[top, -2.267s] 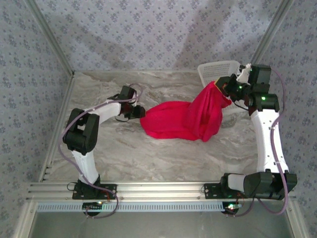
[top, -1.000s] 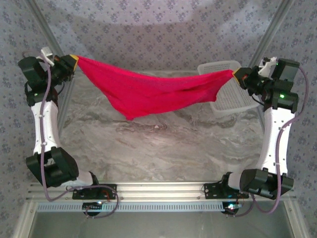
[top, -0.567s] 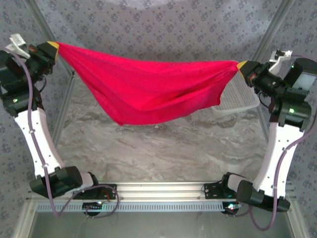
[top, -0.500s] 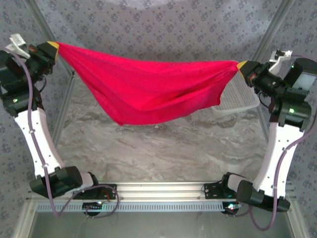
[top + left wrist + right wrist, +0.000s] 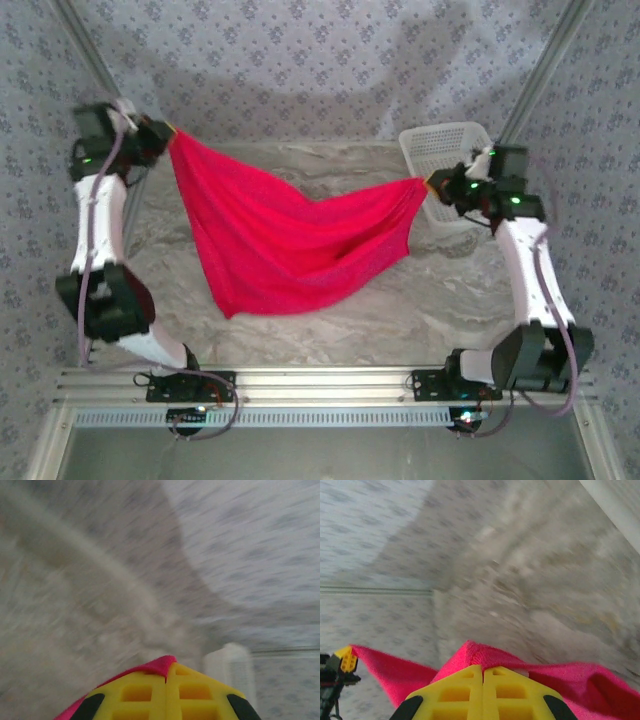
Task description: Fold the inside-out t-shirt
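Both arms have come down and inward over the last half second, and the span is slacker.

Top view: left gripper [image 5: 165, 131] and right gripper [image 5: 432, 184] each clamp an end of the inside-out t-shirt [image 5: 290, 240]. It is strung left-right between them, left end higher, and its low corner hangs at or near the table [image 5: 400, 310].

Left wrist: jaws pinched on red cloth.

Right wrist: the same, with the cloth running away toward the left gripper.

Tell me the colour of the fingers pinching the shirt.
Bright yellow, clearest in the right wrist view, where the right gripper clamps the red t-shirt.
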